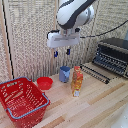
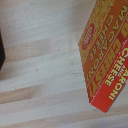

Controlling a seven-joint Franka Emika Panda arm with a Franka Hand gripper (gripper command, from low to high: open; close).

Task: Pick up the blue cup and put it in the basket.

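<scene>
Blue drinking vessel point(image 1: 64, 74) first: it was a small blue-grey cup, slightly tapered and upright, standing on the pale wooden table point(image 1: 95, 107) near the slatted backdrop, with nothing touching it. By size, the arm point(image 1: 75, 14) came first, a bulky white-and-grey body hanging down from the top of the exterior view, and its gripping mechanism point(image 1: 62, 52) hovered well above the cup with its two short dark fingers point(image 1: 56, 53) pointing down and spread apart, nothing between them. The red wire-mesh receptacle point(image 1: 12, 87), rimmed in blue-grey, sat at the exterior view's lower left, well apart from the cup. A dark toaster oven point(image 1: 113, 56) stood at the exterior view's right, its door lowered toward the table. An orange-yellow box point(image 1: 76, 82) stood upright just beside the cup, toward the exterior view's right and a little nearer the camera, taller than the cup. A small red bowl point(image 1: 44, 83) rested between the cup and the basket, close to the cup but not touching it. Nothing lay across the open stretch of table between cup and basket other than that bowl. The wrist view showed only wooden planks, a red and yellow macaroni and cheese box point(image 2: 106, 55) standing upright, and a dark blurred shape point(image 2: 2, 52) at one edge that could not be identified; the cup did not appear there
</scene>
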